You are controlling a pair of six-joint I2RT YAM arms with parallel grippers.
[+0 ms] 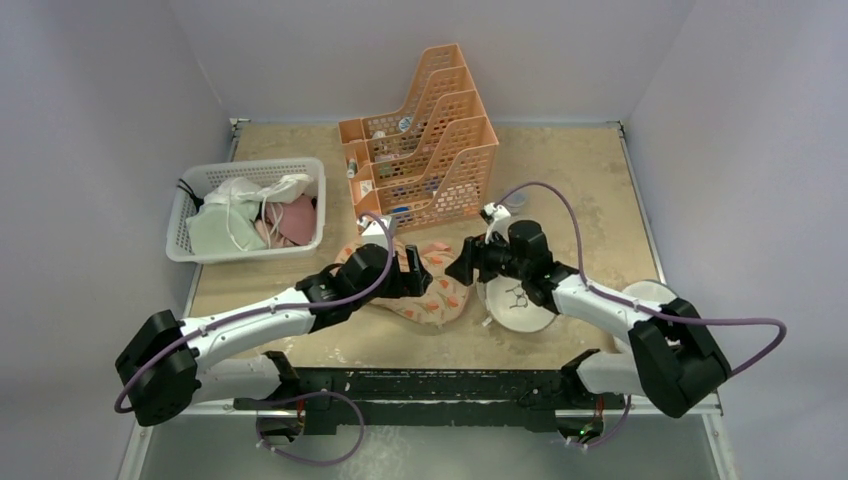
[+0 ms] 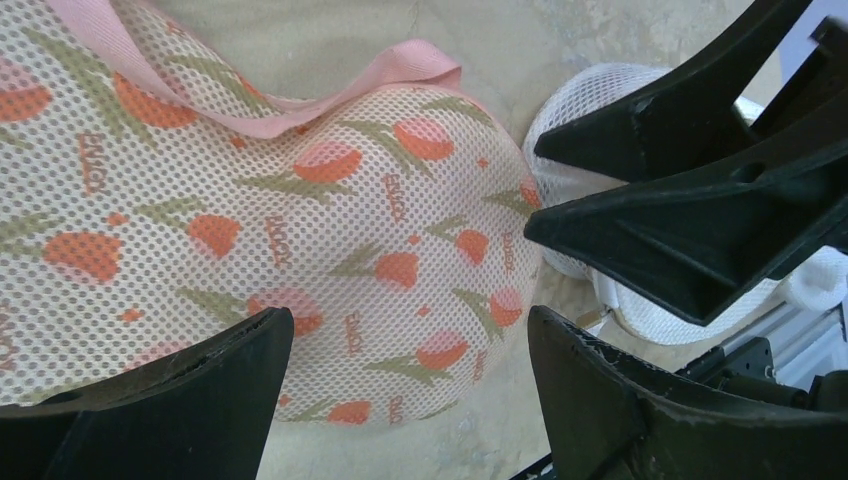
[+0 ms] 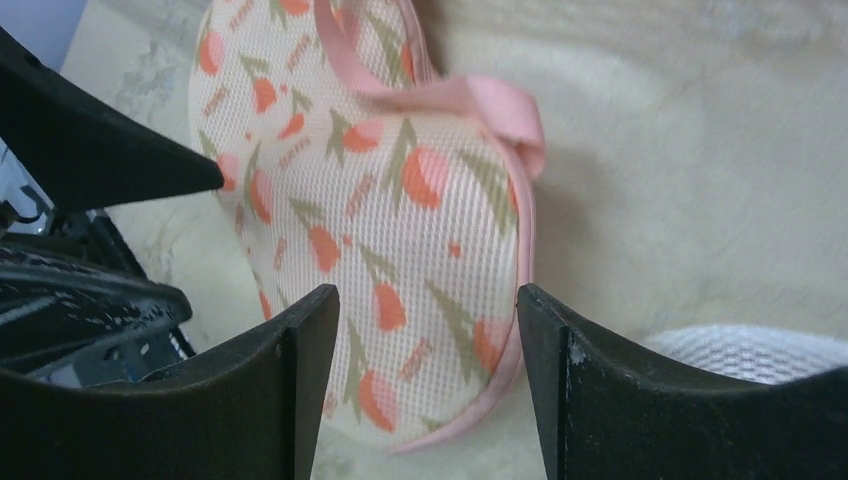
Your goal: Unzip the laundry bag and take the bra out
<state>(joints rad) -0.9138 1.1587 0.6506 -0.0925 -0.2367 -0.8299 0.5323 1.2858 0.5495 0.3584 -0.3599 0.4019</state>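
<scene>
The laundry bag (image 1: 432,292), peach mesh with red-orange flowers and pink trim, lies flat on the table between both grippers. It fills the left wrist view (image 2: 300,220) and shows in the right wrist view (image 3: 400,220). No open zip shows. The bra is hidden. My left gripper (image 1: 412,270) (image 2: 408,330) is open and empty, just above the bag's right lobe. My right gripper (image 1: 462,268) (image 3: 428,300) is open and empty, with its jaws above the same lobe's trimmed end. The two grippers face each other, close together.
A round white mesh pouch (image 1: 518,305) lies right of the bag, under the right arm. An orange file organiser (image 1: 420,150) stands just behind. A white basket (image 1: 180,225) with white, pale-green and pink clothes sits at the far left.
</scene>
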